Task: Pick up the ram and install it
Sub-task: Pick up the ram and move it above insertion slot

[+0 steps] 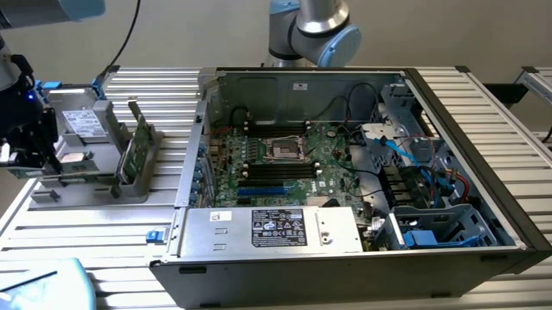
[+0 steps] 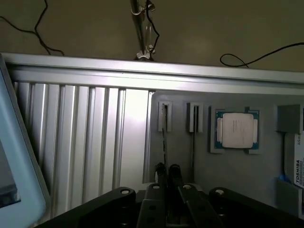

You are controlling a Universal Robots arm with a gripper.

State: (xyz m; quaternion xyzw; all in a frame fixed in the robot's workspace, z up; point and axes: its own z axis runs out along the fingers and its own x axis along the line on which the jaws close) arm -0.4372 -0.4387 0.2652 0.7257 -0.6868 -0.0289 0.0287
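My gripper (image 1: 21,165) hangs at the exterior view's far left, over the near-left end of the grey parts holder (image 1: 103,158). Under it shows a green strip, the ram (image 1: 26,172). In the wrist view the two black fingertips (image 2: 160,170) stand close together on the ram (image 2: 165,142), seen edge-on as a thin line running from a holder slot (image 2: 164,116) to my gripper (image 2: 167,168). Whether the ram is clear of its slot I cannot tell. The open computer case (image 1: 483,258) holds the motherboard (image 1: 298,177) with its black memory slots (image 1: 278,169).
A taller green card (image 1: 134,142) stands upright in the holder, beside a hard drive (image 1: 83,123). A square silver processor (image 2: 236,130) lies in its recess. A second slot (image 2: 194,118) lies next to the first. The power supply (image 1: 271,229) fills the case's near side; cables crowd the right.
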